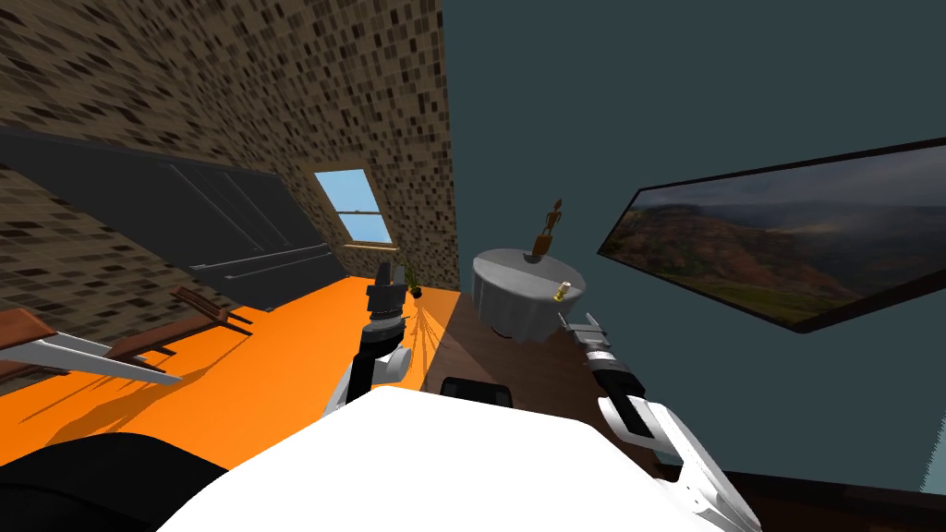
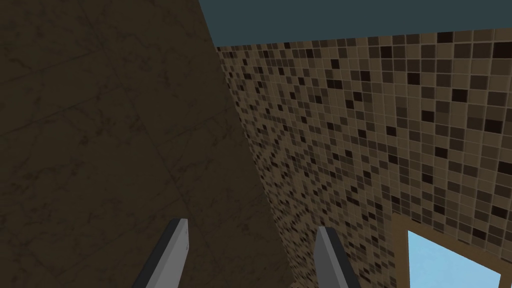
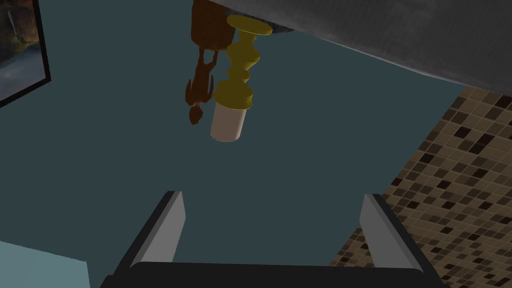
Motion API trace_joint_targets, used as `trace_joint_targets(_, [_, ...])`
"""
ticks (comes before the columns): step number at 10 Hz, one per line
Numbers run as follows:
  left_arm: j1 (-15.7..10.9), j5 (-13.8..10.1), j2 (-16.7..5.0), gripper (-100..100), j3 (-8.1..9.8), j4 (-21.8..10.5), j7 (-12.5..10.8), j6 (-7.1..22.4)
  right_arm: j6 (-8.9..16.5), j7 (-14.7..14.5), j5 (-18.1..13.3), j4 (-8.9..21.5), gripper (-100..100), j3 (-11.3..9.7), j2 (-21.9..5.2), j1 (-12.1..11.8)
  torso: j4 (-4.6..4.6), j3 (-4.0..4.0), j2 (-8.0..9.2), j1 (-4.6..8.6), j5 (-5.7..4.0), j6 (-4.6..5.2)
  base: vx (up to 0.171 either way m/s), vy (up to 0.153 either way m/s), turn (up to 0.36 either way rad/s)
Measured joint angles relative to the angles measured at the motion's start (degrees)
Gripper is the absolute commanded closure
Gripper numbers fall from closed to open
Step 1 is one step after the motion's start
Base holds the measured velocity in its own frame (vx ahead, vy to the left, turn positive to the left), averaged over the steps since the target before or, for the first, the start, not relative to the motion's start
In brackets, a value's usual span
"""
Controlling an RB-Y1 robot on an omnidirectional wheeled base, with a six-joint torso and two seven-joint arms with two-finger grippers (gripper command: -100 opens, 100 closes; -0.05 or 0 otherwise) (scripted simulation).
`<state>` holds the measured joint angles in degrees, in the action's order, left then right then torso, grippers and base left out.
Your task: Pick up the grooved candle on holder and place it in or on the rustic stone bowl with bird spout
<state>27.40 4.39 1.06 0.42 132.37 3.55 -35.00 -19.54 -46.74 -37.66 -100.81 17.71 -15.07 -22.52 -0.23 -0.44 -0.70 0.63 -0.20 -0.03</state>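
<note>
The candle (image 1: 561, 292) is a short pale cylinder on a gold turned holder, standing near the edge of a round grey-draped table (image 1: 517, 300). In the right wrist view the candle (image 3: 227, 122) and its holder (image 3: 240, 65) appear inverted, straight ahead of my fingers and some way off. My right gripper (image 1: 584, 323) (image 3: 272, 220) is open with nothing between its fingers, just short of the table's edge. My left gripper (image 1: 386, 277) (image 2: 252, 250) is raised to the left of the table, open and holding nothing.
A brown figurine (image 1: 548, 231) (image 3: 202, 75) stands on the same table behind the candle. A brown wooden surface (image 1: 480, 356) lies between me and the table. Chairs (image 1: 199, 309) stand on the orange floor (image 1: 277, 360) to the left. A landscape picture (image 1: 785, 240) hangs on the right wall.
</note>
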Motion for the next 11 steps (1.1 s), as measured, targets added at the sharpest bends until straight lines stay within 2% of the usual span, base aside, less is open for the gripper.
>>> trace_joint_targets(4, [0.01,0.0,0.0,0,0.0,0.0,0.0,0.0,-1.45,-4.4,-1.91,1.19,-100,0.26,3.21,4.01,-0.07,-0.17,-0.28,0.08,-0.02,0.0,0.167,-0.115,0.035])
trace_joint_targets(5, [0.01,0.0,0.0,0,0.0,0.0,0.0,0.0,-1.67,-5.51,-2.41,1.4,-100,0.23,3.97,4.93,-0.07,-0.15,-0.25,0.1,-0.03,0.0,0.071,-0.058,0.018])
trace_joint_targets(6, [0.0,0.0,0.0,0,0.0,0.0,0.0,0.0,-1.7,-5.75,-2.47,1.41,0,0.22,4.04,5.04,-0.02,0.0,0.05,-0.13,0.01,0.02,0.014,-0.012,0.001])
trace_joint_targets(7, [-0.01,0.0,0.01,0,-0.01,0.0,0.0,0.0,-1.69,-5.72,-2.46,1.41,-100,0.22,4.03,5.04,0.04,0.14,0.28,-0.31,0.06,0.02,0.03,0.012,0.066])
trace_joint_targets(9, [-0.01,0.0,0.01,0,-0.01,0.0,0.0,0.0,0.35,-4.3,-2.29,-0.58,-100,0.25,2.18,5.03,0.06,0.16,0.3,-0.48,0.11,0.01,0.03,0.016,0.032])
trace_joint_targets(10, [-0.01,0.0,0.01,0,-0.01,0.0,0.0,0.0,0.67,-4.06,-2.28,-0.75,100,0.25,2.06,5.02,0.06,0.19,0.37,-0.46,0.1,0.02,0.0,0.0,0.0])
trace_joint_targets(11, [-0.01,0.0,0.01,0,-0.01,0.0,0.0,0.0,0.67,-4.09,-2.26,-0.76,100,0.34,2.04,5.06,0.04,0.21,0.42,-0.46,0.05,-0.03,0.006,-0.009,-0.015])
